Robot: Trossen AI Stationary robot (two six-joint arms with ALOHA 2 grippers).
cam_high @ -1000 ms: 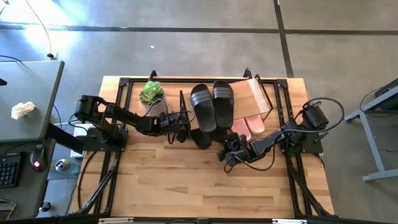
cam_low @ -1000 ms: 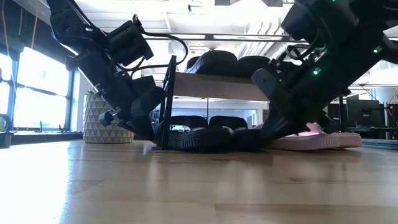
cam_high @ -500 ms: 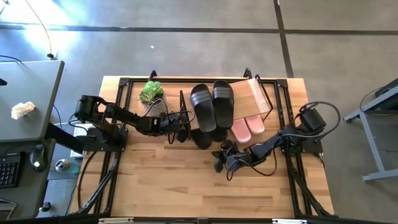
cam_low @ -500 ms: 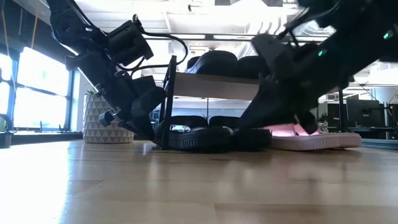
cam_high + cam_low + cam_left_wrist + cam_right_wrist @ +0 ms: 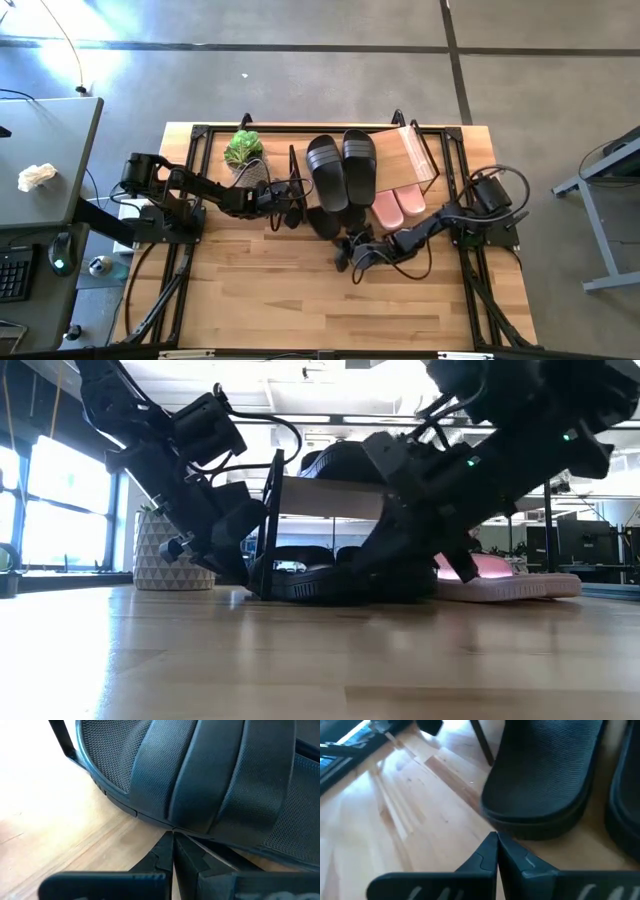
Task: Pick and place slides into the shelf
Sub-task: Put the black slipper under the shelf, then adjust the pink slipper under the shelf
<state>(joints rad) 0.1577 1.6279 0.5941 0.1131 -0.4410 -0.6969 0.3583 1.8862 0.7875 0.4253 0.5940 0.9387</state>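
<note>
Where the shelf [image 5: 420, 150] stood at the table's [image 5: 300, 300] far edge, its light wood board carried two black slides [image 5: 341, 165] side by side, their straps ribbed in bands. Under the board lay another black pair [image 5: 310, 575], dark textured soles and broad straps, and two plain pale pink slides [image 5: 398, 207] sat just beside them toward the right. A potted green plant [image 5: 242, 150] stood beside the shelf's left end. The left gripper [image 5: 290, 213] rested low at the shelf's thin black front frame, its jaws pressed together with the tips against the side of a lower black slide [image 5: 200, 780]. The right gripper [image 5: 345, 258], also pressed together and holding nothing, hovered low over the bare wood just in front of the lower black slides, its arm crossing before them in the low view.
</note>
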